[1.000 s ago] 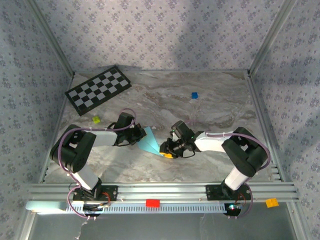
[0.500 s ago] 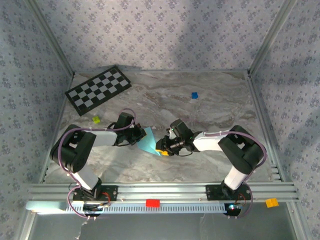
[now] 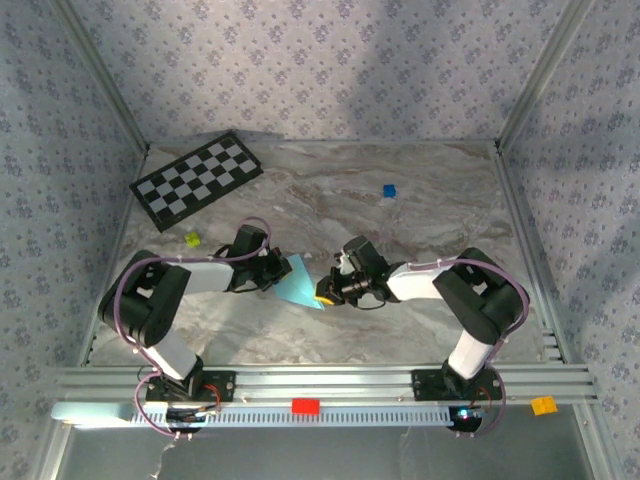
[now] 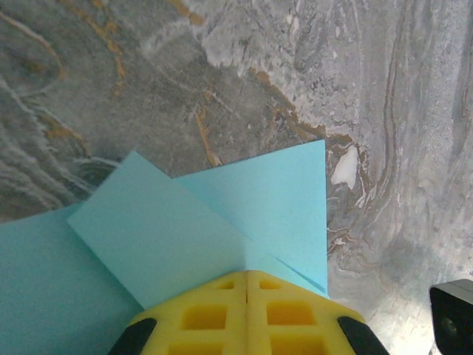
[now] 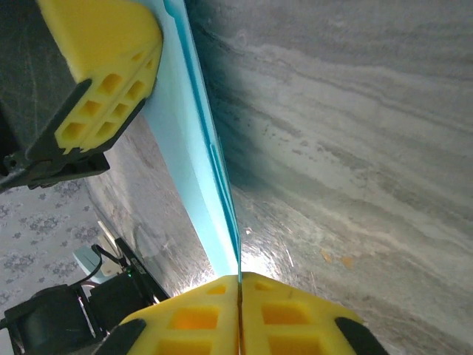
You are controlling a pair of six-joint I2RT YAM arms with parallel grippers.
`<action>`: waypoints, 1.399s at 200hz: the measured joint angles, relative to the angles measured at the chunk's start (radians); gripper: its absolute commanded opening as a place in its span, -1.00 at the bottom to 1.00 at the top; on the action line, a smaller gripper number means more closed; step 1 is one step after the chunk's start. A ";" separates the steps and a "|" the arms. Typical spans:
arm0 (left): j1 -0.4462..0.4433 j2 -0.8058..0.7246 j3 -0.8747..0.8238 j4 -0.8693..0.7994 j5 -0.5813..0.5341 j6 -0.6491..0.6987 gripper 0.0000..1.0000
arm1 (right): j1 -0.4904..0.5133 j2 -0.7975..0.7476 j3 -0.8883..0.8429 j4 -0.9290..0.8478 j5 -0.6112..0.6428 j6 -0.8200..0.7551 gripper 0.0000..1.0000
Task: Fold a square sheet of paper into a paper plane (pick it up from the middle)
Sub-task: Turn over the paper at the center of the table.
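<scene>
The square sheet of paper (image 3: 297, 282), light sky-blue and folded into overlapping flaps, hangs between my two grippers just above the marble table. My left gripper (image 3: 279, 273) is shut on its left edge; in the left wrist view the yellow fingertips (image 4: 222, 314) meet on the sheet (image 4: 222, 214) where two flaps cross. My right gripper (image 3: 325, 292) is shut on the sheet's right corner. From the right wrist, the paper (image 5: 194, 148) runs edge-on from between my closed pads (image 5: 281, 314) up toward the left gripper's yellow finger (image 5: 103, 59).
A black-and-white checkerboard (image 3: 197, 179) lies at the back left. A tiny blue cube (image 3: 389, 190) sits at the back right and a small yellow-green block (image 3: 192, 239) by the left arm. Aluminium rails (image 3: 320, 380) border the near edge.
My right gripper has slid left onto the sheet's near right corner and closed on it. The left gripper has kept its grip and place.
</scene>
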State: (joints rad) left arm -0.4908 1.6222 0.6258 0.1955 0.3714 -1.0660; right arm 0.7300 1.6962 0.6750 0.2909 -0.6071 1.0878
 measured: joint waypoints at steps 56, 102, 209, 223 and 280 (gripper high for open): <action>-0.001 -0.165 0.061 -0.093 -0.002 0.035 -0.42 | -0.018 -0.067 -0.005 -0.050 0.007 -0.057 -0.94; -0.010 -0.417 0.088 -0.243 -0.078 0.100 -0.29 | -0.050 -0.238 0.041 -0.274 0.105 -0.222 -0.96; 0.028 -0.809 -0.061 -0.453 -0.249 0.116 -0.13 | -0.027 -0.350 0.348 -0.847 0.517 -0.608 -0.99; 0.039 -0.835 -0.064 -0.466 -0.257 0.120 -0.11 | -0.013 -0.350 0.375 -0.905 0.597 -0.631 -0.99; 0.067 -0.916 -0.095 -0.505 -0.276 0.130 0.00 | 0.060 -0.331 0.486 -1.147 1.004 -0.676 -1.00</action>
State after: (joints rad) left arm -0.4236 0.7059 0.5308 -0.3096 0.0952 -0.9360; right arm 0.7902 1.3651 1.1614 -0.8562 0.3969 0.4118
